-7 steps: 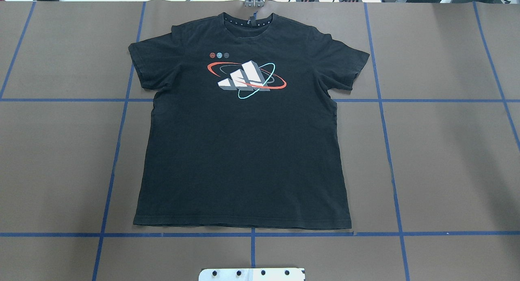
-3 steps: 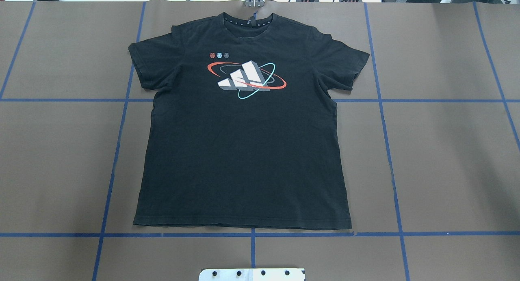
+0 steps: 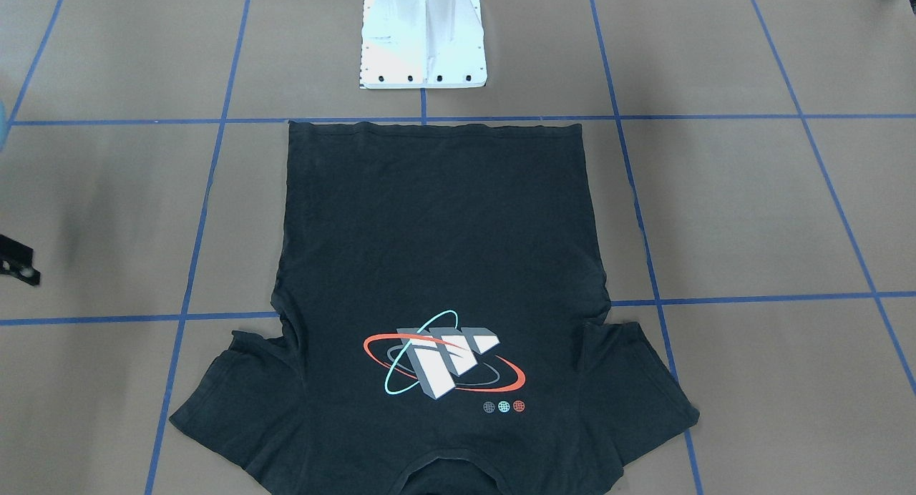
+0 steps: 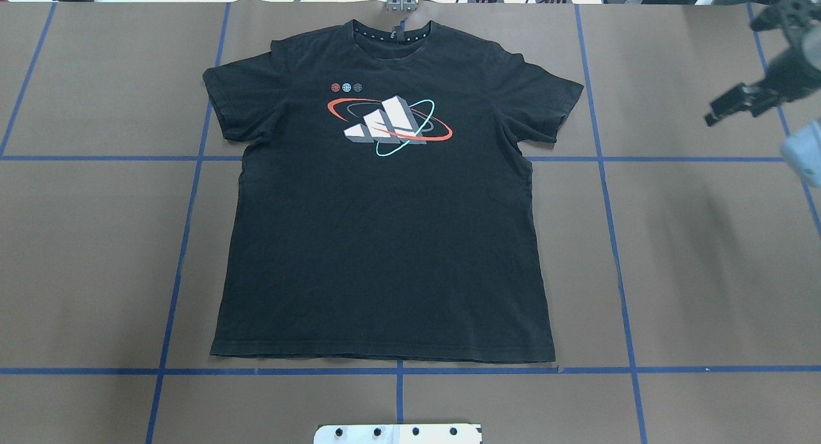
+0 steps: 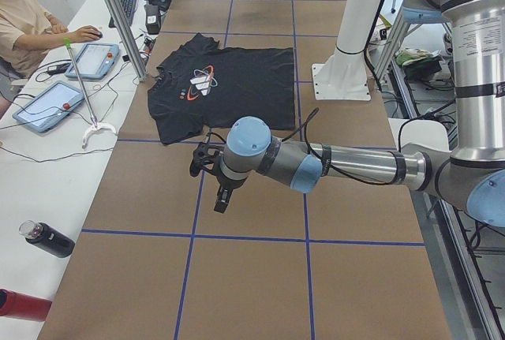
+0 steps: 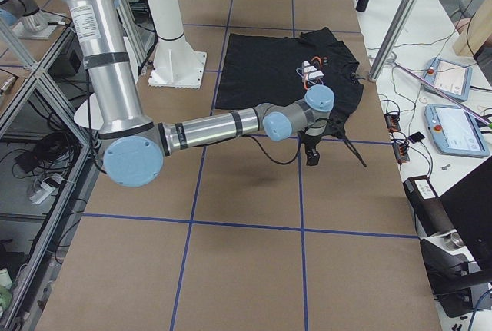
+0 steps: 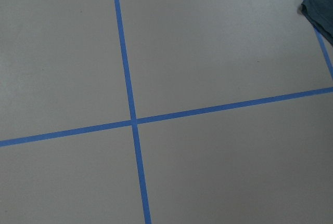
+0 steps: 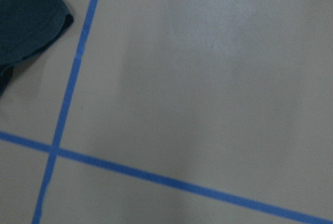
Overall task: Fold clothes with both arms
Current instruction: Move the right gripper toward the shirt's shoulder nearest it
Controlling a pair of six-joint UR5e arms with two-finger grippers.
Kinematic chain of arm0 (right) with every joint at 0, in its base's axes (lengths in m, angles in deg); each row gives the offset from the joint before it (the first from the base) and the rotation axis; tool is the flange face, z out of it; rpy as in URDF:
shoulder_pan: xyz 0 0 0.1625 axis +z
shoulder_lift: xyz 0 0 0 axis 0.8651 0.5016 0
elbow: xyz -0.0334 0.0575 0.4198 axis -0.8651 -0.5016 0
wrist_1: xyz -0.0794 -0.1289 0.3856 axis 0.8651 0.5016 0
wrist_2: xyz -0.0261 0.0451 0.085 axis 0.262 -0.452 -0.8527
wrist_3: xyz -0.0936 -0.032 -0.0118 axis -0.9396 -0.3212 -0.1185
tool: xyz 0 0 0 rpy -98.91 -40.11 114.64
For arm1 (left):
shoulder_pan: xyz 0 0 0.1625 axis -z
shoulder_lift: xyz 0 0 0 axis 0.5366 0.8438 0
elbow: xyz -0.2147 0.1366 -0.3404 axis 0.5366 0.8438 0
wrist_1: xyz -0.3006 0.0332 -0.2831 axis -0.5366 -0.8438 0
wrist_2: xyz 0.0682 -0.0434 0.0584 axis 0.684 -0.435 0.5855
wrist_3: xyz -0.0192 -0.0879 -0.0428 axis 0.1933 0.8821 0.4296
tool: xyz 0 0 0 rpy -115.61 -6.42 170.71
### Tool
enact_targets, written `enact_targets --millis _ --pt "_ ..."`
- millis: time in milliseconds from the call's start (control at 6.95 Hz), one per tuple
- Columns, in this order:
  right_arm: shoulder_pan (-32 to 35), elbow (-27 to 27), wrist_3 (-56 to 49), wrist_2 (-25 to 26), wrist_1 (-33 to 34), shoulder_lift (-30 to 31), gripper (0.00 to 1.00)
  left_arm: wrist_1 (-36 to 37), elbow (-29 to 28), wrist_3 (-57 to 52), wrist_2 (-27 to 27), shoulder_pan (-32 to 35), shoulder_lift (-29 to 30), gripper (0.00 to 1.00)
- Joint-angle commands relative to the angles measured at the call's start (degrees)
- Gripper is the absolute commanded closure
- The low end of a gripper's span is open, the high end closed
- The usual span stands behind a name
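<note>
**Your count**

You have one black T-shirt (image 4: 385,239), two arms (the left arm (image 5: 355,168), the right arm (image 6: 215,125)), one white pedestal (image 3: 422,44), two tablets (near tablet (image 5: 43,106), far tablet (image 5: 93,60)), two bottles (black bottle (image 5: 47,239), red bottle (image 5: 20,306)) and one person (image 5: 24,16).

Brown, perhaps paper-covered table (image 4: 705,271); blue tape grid (image 4: 705,369).

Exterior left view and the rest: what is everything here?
T-shirt: one, black with white, red and teal logo, flat and face up mid-table.
Table: one, brown with blue tape grid.
Pedestal: one, white, by the shirt's hem.
Control tablets: two, grey, on the white side bench.
Bottles: two, one black, one red, bench's near end.
Person: one, seated at the bench.
Left arm: one, silver with blue caps, over bare table beside the shirt.
Right arm: same, shirt's other side; jaws' state unclear.
</note>
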Motion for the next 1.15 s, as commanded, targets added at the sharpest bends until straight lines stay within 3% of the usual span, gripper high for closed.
enact_targets --millis 0,288,432,719,1007 --pt "-5.8 -14.2 19.5 4.4 -16.6 -9.2 0.06 -2.1 -0.7 0.0 0.1 -0.1 0.2 0.00" --pt "-9.8 -17.6 35.9 10.9 -18.4 -14.4 0.08 -4.6 -1.6 0.1 0.0 -0.5 0.6 0.00" --pt "-12.5 -18.7 38.0 18.0 -18.6 -15.0 0.08 -4.8 -1.3 0.0 0.0 -0.5 0.6 0.00" --pt "-13.1 -21.6 38.0 20.5 -18.7 -16.9 0.08 -6.6 -1.5 0.1 0.0 -0.6 0.4 0.00" --pt "-13.2 -23.0 38.0 22.4 -18.7 -17.9 0.20 -6.6 -1.5 0.0 0.0 -0.6 0.4 0.00"
